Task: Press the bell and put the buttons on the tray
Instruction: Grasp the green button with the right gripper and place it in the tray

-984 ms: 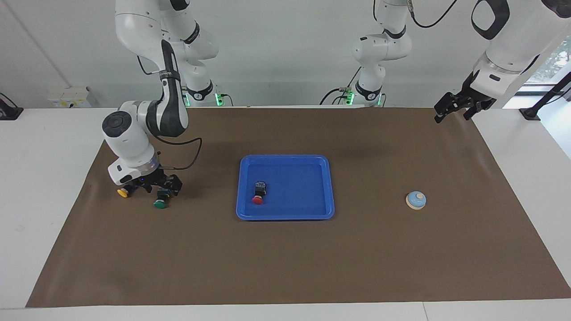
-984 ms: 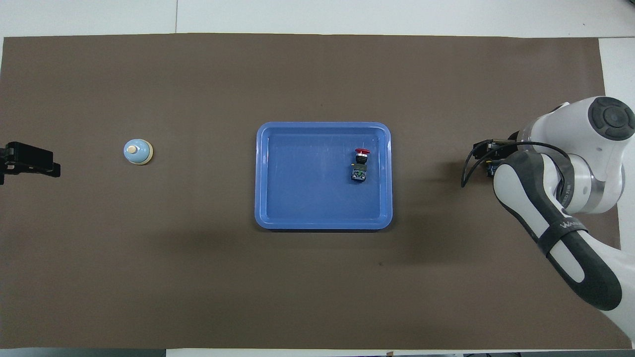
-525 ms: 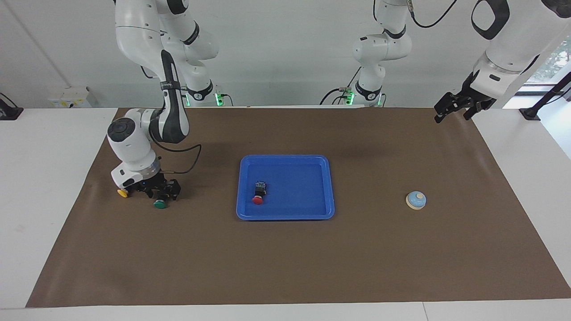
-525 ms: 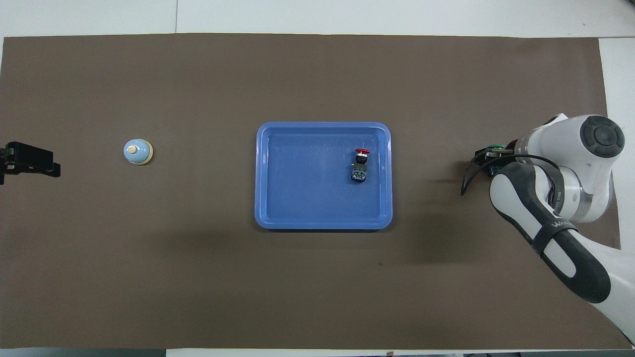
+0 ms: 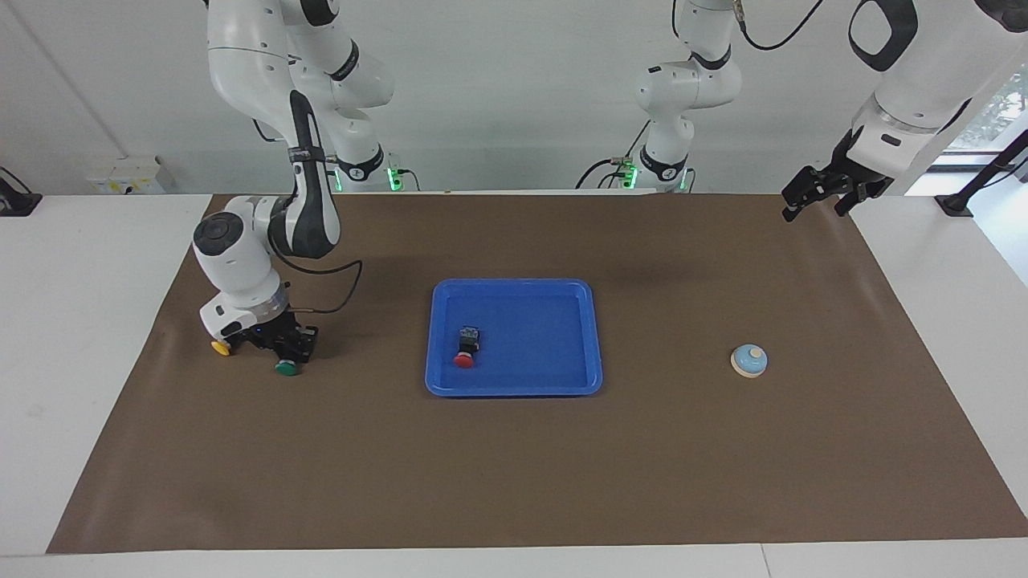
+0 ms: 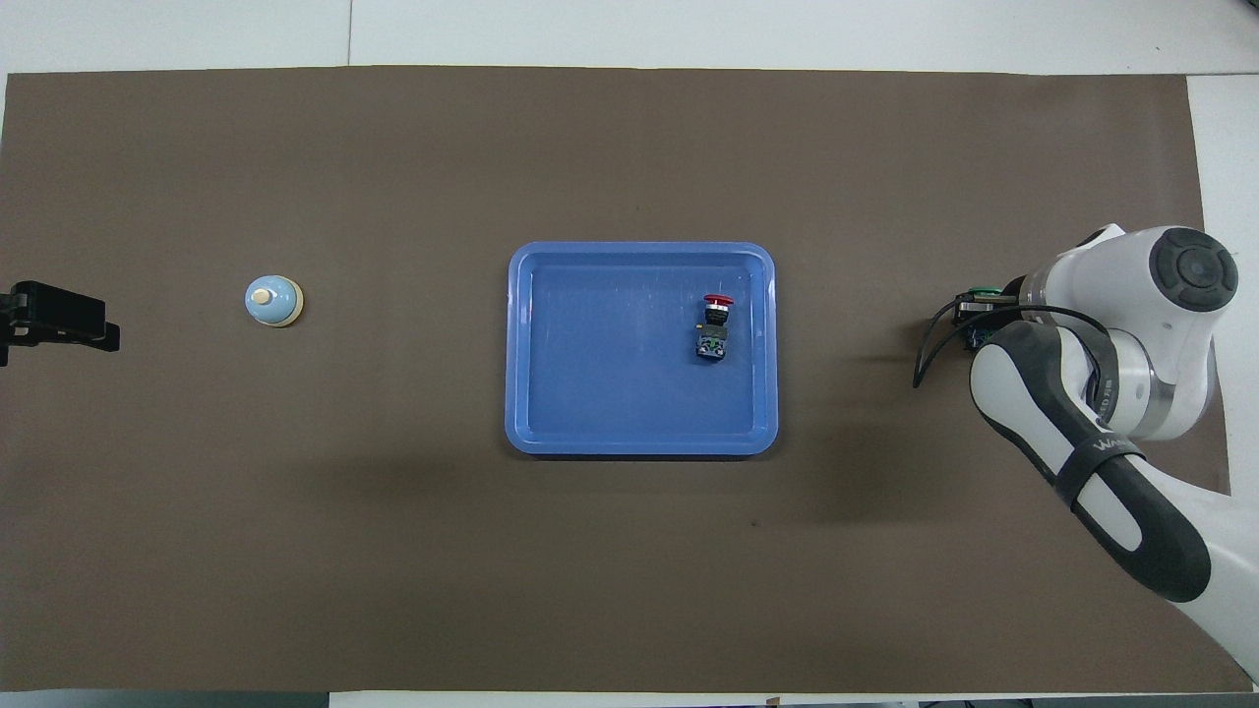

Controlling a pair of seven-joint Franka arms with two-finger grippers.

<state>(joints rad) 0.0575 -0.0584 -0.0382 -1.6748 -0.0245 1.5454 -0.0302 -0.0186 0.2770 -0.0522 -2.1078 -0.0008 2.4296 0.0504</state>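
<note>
Jaws of the right gripper (image 5: 287,343) are down at the desk (image 5: 514,466), set around the black body of the green button (image 5: 286,368); whether they have clenched on it I cannot tell. Beside it, toward the right arm's end of the desk, lies the yellow button (image 5: 218,348), and the red button (image 5: 463,360) already lies in the tray (image 5: 514,388). I judge these switches light, rigid and prone to roll on their round caps, so the squarer black body is the place to grip. Over the middle of its own end of the desk, the left gripper (image 5: 821,195) waits, well apart from the bell (image 5: 748,360).
</note>
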